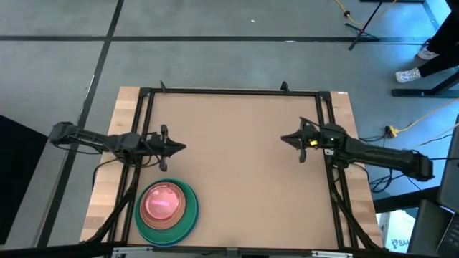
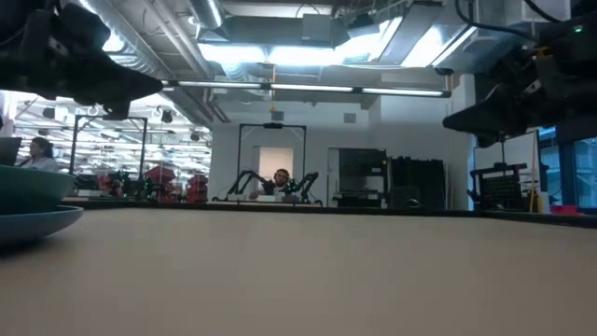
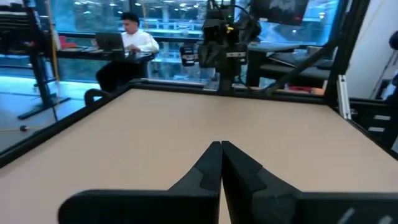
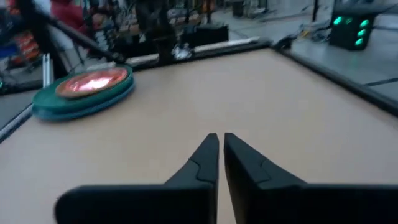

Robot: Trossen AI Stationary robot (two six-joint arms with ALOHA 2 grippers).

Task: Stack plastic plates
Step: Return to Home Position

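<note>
The plastic plates (image 1: 166,206) stand in one stack near the table's front left corner. A blue plate is at the bottom, a green one on it, then a salmon-pink one and a glowing pink one on top. The right wrist view shows the stack (image 4: 84,93) from the side, and the low view shows it (image 2: 28,210) at the picture's left edge. My left gripper (image 1: 183,148) hangs shut above the table's left side, behind the stack, pointing level toward the middle. My right gripper (image 1: 283,138) hangs shut above the right side, pointing toward the left. Neither has anything between its fingers.
Black frame rails (image 1: 147,107) run along the table's left, far and right edges. The wide tan tabletop (image 1: 237,165) lies bare between the two grippers. Beyond the table, a person sits at a desk (image 3: 134,43), and cables lie on the floor (image 1: 416,122).
</note>
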